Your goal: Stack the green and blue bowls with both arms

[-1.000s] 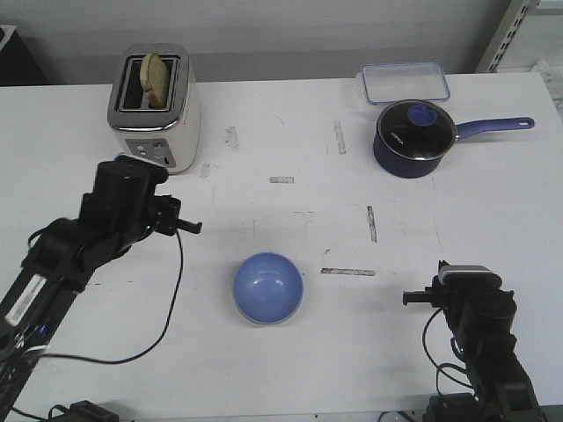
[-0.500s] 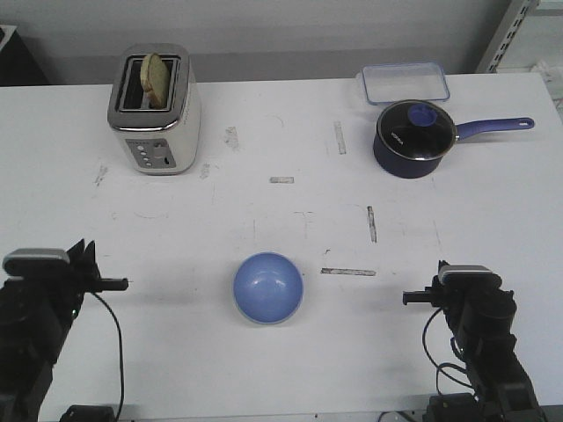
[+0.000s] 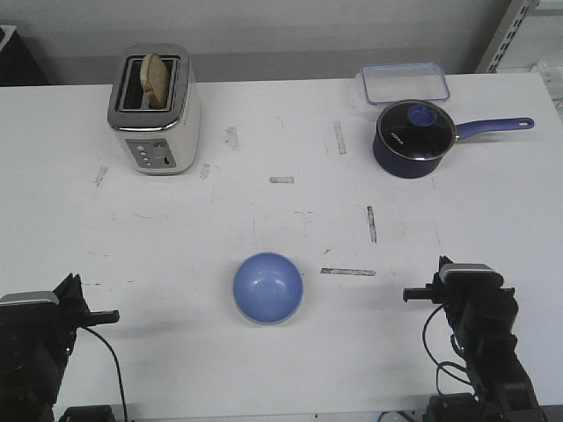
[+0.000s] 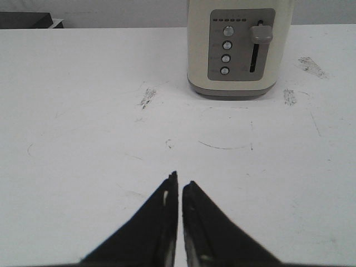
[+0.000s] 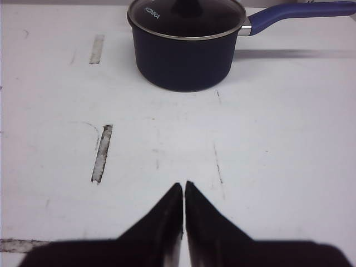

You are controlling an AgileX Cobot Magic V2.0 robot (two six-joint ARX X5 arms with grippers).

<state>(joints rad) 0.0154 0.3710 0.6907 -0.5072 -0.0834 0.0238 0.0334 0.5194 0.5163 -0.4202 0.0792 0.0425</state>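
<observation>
A: A white scuffed table (image 3: 290,114) is seen; the glossy periwinkle blue bowl (image 3: 267,287) sits lower centre, no green bowl visible.

B: Left gripper (image 4: 179,188) and right gripper (image 5: 184,188) are pinched closed, empty. If approached unopened, the bowl could be shoved away.

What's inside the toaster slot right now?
One slice of bread stands in the slot of the toaster, its upper half sticking out. The lower part of the slice and the inside of the slot are hidden by the toaster body.
</observation>
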